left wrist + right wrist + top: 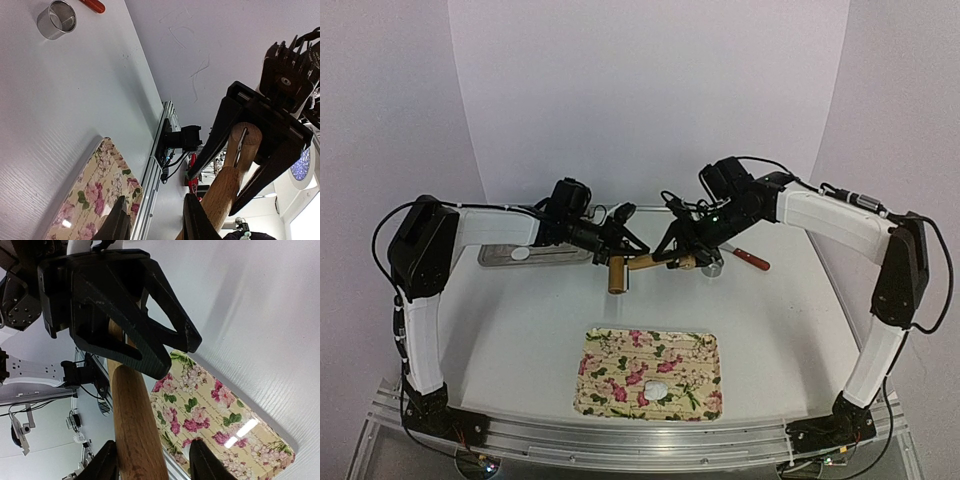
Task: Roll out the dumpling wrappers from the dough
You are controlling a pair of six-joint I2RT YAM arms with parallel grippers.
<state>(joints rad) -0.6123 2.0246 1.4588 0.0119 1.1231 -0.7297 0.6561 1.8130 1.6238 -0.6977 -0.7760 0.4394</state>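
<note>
Top external view: the left gripper [619, 252] is clamping the rolling pin [645, 263] above the table [520, 330], well beyond the far edge of the floral tray [595, 345]. The right gripper [672, 250] is meeting the pin from the opposite side. One dumpling wrapper [657, 388] is lying inside the floral tray, in its near half. A metal ring cutter [712, 268] and a red-handled tool [753, 261] are lying beyond the tray's far right corner.

Left wrist view: the right gripper [212, 192] is straddling the rolling pin [225, 185] with its jaws spread on either side of the handle. The pin is crossing behind one of the left gripper's fingers [196, 215]. The ring cutter [56, 19] is sitting well apart from the floral tray [100, 190].

Right wrist view: the rolling pin [135, 415] is passing between the right gripper's fingers [204, 462], touching one and leaving a gap to the other, so this gripper is standing open. The left gripper [177, 360] is closing on the pin further along. The floral tray [200, 390] is lying behind the pin.
</note>
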